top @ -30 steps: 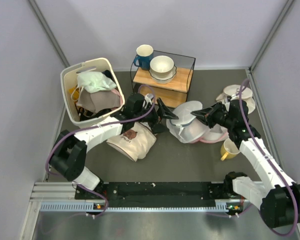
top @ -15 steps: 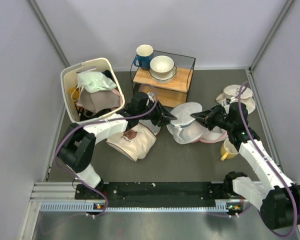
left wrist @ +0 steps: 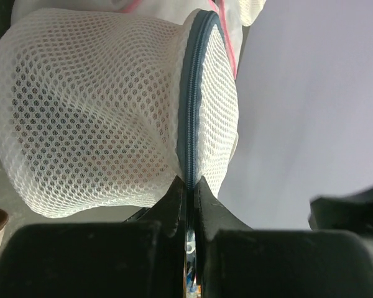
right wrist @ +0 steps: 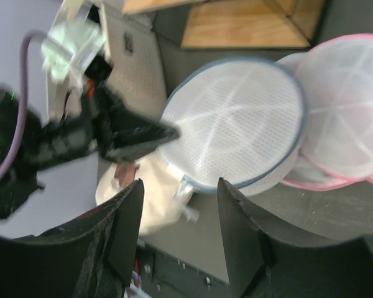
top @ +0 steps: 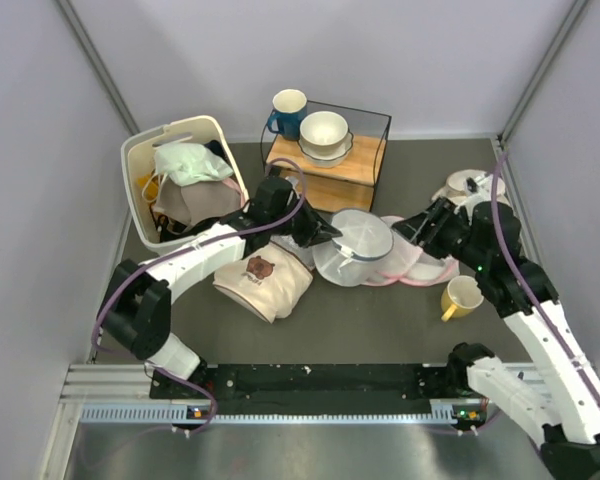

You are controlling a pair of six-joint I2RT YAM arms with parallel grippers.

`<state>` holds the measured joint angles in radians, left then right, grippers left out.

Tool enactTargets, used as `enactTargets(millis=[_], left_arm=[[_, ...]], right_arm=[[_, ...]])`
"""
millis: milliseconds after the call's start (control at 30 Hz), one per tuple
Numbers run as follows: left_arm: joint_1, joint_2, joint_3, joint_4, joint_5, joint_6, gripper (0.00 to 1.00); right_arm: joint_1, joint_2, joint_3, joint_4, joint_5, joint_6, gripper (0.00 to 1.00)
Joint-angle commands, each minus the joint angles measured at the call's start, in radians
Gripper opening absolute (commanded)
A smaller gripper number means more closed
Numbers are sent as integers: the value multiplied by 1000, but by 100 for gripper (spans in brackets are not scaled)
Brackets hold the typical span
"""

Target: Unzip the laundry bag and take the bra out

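Note:
The laundry bag (top: 360, 242), a round white mesh drum with a grey-blue zip rim, lies mid-table, top face up. My left gripper (top: 328, 232) is shut on its left rim. In the left wrist view the jaws (left wrist: 189, 186) pinch the zip line (left wrist: 191, 93) where it runs down the mesh. My right gripper (top: 415, 228) hangs open just right of the bag, touching nothing. In the right wrist view its fingers (right wrist: 127, 226) frame bare table below the bag (right wrist: 236, 124). The bra is hidden inside the mesh.
Pink-trimmed mesh bags (top: 425, 265) lie against the bag's right side. A bear-print cloth (top: 265, 282) sits under my left arm. A white basket of clothes (top: 185, 190), a wire shelf with a bowl (top: 325, 135), a yellow mug (top: 462, 297) and white cloth pouches ring the area.
My left gripper went from open to shut on the bag's rim. My right gripper let go of the bag and drew back to the right. The bag settled flat, slightly leftward.

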<state>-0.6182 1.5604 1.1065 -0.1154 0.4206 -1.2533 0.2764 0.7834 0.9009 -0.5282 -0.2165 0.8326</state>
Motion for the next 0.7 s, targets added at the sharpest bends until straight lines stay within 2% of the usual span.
enactTargets(millis=[0, 33, 267, 667], left_arm=[[-11, -62, 76, -99, -92, 74, 0], [-12, -62, 79, -104, -98, 77, 0], [-15, -62, 73, -115, -109, 74, 0], [-26, -36, 95, -112, -94, 68, 0]], right_arm=[[234, 94, 116, -128, 216, -130, 47], [327, 118, 130, -138, 261, -119, 47], [510, 260, 151, -101, 342, -38, 47], [544, 346, 142, -69, 336, -27, 43]])
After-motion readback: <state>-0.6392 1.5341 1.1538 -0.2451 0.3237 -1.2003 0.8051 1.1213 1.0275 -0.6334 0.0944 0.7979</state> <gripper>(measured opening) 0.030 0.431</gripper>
